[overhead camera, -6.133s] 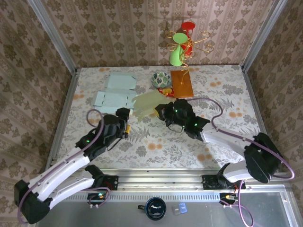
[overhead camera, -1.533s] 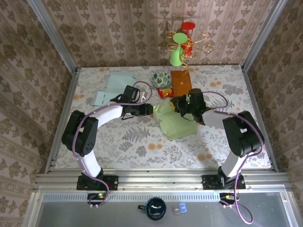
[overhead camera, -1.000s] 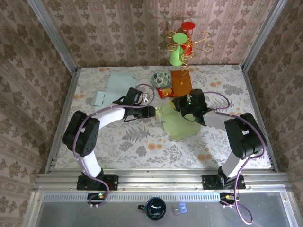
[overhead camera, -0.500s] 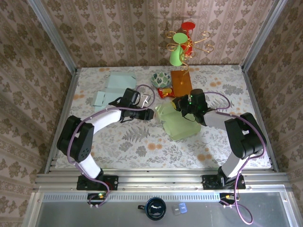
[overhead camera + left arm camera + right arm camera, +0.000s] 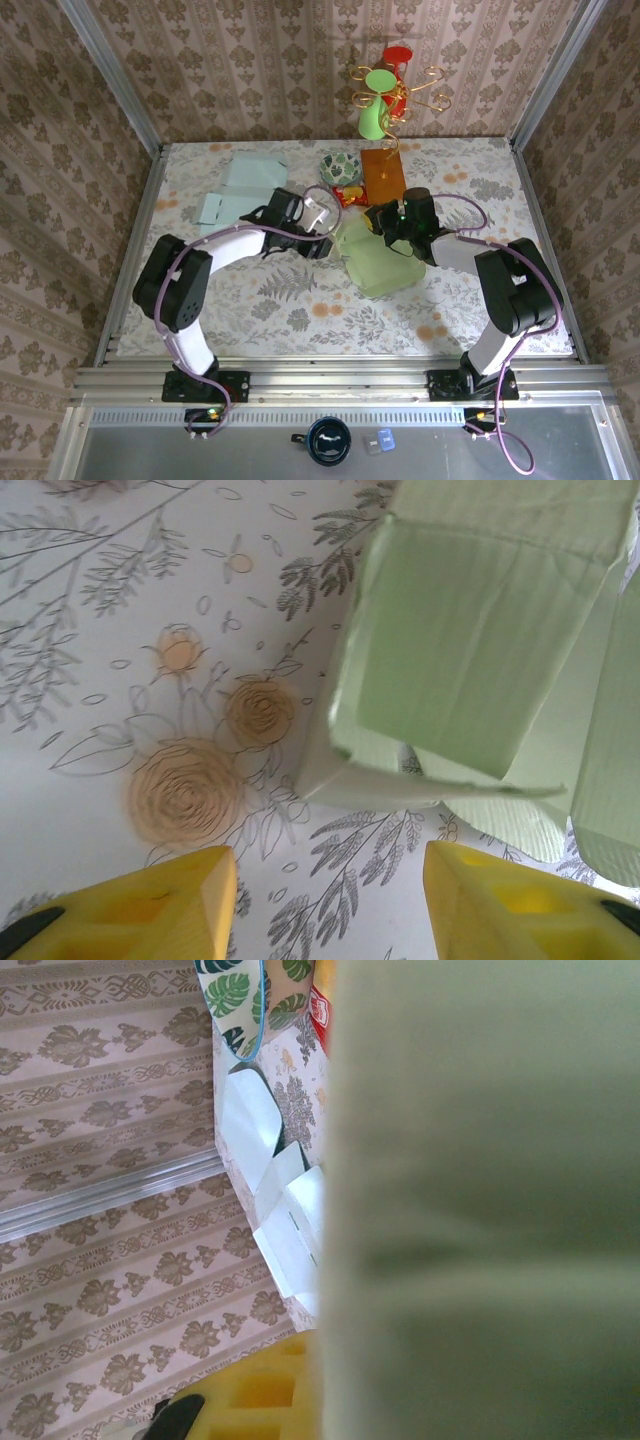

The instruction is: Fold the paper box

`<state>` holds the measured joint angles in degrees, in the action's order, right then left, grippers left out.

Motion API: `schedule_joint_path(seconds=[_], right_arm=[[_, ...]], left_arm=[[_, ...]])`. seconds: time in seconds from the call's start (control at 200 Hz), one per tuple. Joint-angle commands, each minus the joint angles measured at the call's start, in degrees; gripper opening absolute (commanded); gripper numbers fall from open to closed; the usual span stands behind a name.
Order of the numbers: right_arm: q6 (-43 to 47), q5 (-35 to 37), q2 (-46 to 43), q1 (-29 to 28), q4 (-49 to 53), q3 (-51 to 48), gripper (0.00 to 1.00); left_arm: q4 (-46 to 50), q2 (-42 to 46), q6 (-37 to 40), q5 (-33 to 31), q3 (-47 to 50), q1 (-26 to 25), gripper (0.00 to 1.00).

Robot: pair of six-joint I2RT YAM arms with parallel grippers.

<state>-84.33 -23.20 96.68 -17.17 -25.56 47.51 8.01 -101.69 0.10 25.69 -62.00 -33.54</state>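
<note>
Hovering low over the floral-patterned counter, the left hand is standing open, its two yellow fingers spread wide with nothing between them. It is reaching in from the left and pointing at the pale green paper box, whose nearest corner is lying just ahead of the fingertips, apart from them.

The right hand is pinching the box at its far edge, jaws closed on the thin paper. In the right wrist view the green sheet is pressing right up against the lens, beside one yellow finger.

The box is sitting near the middle of the counter, between the two hands, and it is only partly folded. In the left wrist view one ridged panel is showing as a raised wall, with a loose flap sticking out beneath it. Its long axis is running diagonally, with one end far and to the left by the hands. The other end is pointing near and to the right, towards the right arm.

Beyond the box, a round leaf-patterned bowl, a small red packet and an orange rectangular board are sitting close together. One flat pale blue paper blank is lying well apart from the box at the far left.
</note>
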Motion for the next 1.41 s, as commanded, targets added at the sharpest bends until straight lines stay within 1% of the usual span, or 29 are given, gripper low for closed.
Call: schedule_joint_path(seconds=[0.0, 0.195, 0.435, 0.625, 0.86, 0.955, 1.1, 1.315, 1.4], right_arm=[[-0.2, -1.0, -0.1, 0.4, 0.7, -0.4, 0.00], [-0.4, -1.6, 0.1, 0.5, 0.6, -0.3, 0.00], [-1.3, -2.4, 1.0, 0.7, -0.4, 0.0, 0.00], [-1.3, -2.3, 1.2, 0.8, -1.0, 0.0, 0.00], [-1.9, -1.7, 1.1, 0.7, -3.0, -0.8, 0.00], [-2.4, -1.1, 1.1, 0.7, -5.1, -1.8, 0.00], [-2.5, 0.4, 1.5, 0.6, -10.9, -4.6, 0.00], [-4.4, 3.1, 3.4, 0.2, -25.2, -10.5, 0.00], [-5.0, 3.9, 4.4, -0.1, -29.2, -11.7, 0.00]], left_arm=[[-1.1, -0.8, 2.6, -0.4, -2.2, -0.6, 0.54], [-3.3, -1.3, 2.1, 0.5, -2.1, -1.7, 0.52], [-4.5, -1.9, 1.4, 0.1, -2.5, -3.9, 0.48], [-5.9, -1.4, -0.6, -2.5, -2.4, -5.5, 0.42], [-8.6, -1.2, -4.8, -5.2, -1.7, -6.5, 0.39], [-9.8, -1.4, -6.6, -6.9, -1.4, -7.1, 0.40], [-11.1, -1.5, -9.0, -11.9, -0.3, -8.5, 0.40], [-13.6, -1.7, -11.0, -14.9, 1.4, -10.2, 0.39], [-14.3, -1.9, -11.6, -16.4, 1.8, -11.0, 0.39]])
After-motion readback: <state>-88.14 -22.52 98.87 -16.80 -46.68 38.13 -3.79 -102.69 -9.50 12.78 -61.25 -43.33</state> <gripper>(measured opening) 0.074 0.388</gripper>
